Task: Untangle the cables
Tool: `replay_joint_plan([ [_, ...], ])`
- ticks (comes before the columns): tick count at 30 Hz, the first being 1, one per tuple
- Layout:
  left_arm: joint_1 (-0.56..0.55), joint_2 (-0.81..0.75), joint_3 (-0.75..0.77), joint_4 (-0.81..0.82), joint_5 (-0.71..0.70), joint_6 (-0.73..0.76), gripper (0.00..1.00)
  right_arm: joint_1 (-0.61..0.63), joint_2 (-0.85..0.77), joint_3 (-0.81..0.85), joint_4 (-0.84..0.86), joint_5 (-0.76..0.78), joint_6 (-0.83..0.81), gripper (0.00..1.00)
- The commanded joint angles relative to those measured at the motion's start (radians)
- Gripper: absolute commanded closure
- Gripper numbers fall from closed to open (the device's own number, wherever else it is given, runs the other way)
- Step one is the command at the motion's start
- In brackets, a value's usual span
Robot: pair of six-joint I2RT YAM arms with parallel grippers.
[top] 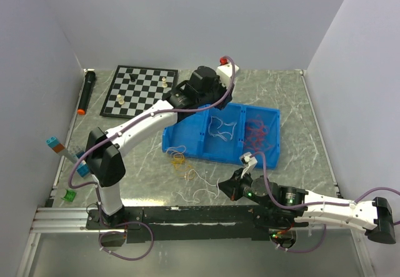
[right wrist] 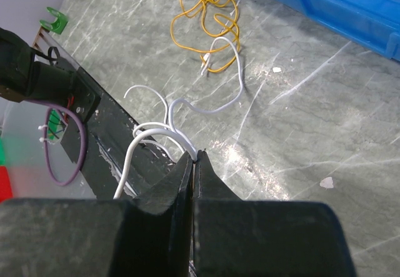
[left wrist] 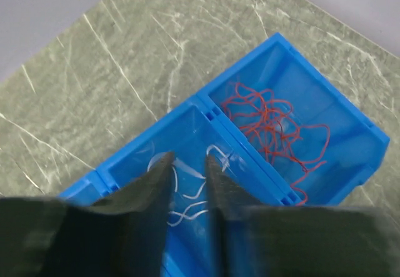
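- The right gripper [right wrist: 194, 159] is clamped shut on a loose white cable [right wrist: 212, 105]. The cable is pinched right at the fingertips, low over the table [right wrist: 300, 120] and just beside the black base rail [right wrist: 106, 120].
- From the pinch, that cable is looped out across the table toward the yellow cables [right wrist: 206, 14]. One end is lying against the yellow bundle, but it can't be told whether it's actually hooked in there.
- The step in hand is probably the white strand being teased off the yellow pile. A slow, low pull away from the yellow is best, and it should be stopped if the yellow starts to drag.
- The left gripper [left wrist: 187, 177] is held over the middle compartment of the blue bin [left wrist: 331, 89]. Its jaws are a little apart and nothing can be seen gripped.
- Some white cables [top: 224, 130] are already laid in that compartment, and the red cables [left wrist: 269, 124] are in the one on the right.
- Open table is available between the bin's near wall and the rail. A few white loops are just short of the rail edge, so a snag there should be watched for.
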Motion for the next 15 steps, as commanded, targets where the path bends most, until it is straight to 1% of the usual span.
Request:
replay_joint_plan([
  [1, -0.005, -0.001, 0.047, -0.058, 0.021, -0.054, 0.45, 0.008, 0.007, 0.003, 0.046, 0.017, -0.004, 1.0],
  [2, -0.007, -0.005, 0.05, -0.058, 0.025, -0.054, 0.34, 0.009, 0.009, 0.003, 0.043, 0.018, -0.004, 1.0],
  [3, -0.005, -0.008, 0.059, -0.064, 0.028, -0.051, 0.27, 0.009, 0.01, 0.005, 0.044, 0.017, -0.006, 1.0],
  [5, 0.004, -0.002, 0.119, -0.104, 0.037, -0.04, 0.18, 0.008, 0.013, 0.012, 0.043, 0.017, -0.009, 1.0],
  [6, 0.007, 0.01, 0.156, -0.143, 0.044, -0.03, 0.1, 0.008, 0.018, 0.019, 0.038, 0.015, -0.012, 1.0],
  [7, 0.015, 0.021, 0.2, -0.189, 0.061, -0.017, 0.07, 0.009, 0.016, 0.025, 0.035, 0.015, -0.015, 1.0],
  [9, 0.042, 0.01, 0.227, -0.262, 0.161, 0.065, 0.05, 0.008, 0.018, 0.049, 0.023, 0.017, -0.03, 1.0],
  [11, 0.083, -0.046, 0.167, -0.326, 0.309, 0.172, 0.06, 0.008, 0.013, 0.087, -0.012, 0.029, -0.055, 1.0],
  [14, 0.149, -0.209, -0.064, -0.366, 0.461, 0.338, 0.12, 0.008, -0.013, 0.143, -0.064, 0.05, -0.091, 1.0],
  [15, 0.163, -0.267, -0.151, -0.389, 0.485, 0.439, 0.14, 0.008, -0.022, 0.155, -0.08, 0.052, -0.101, 1.0],
])
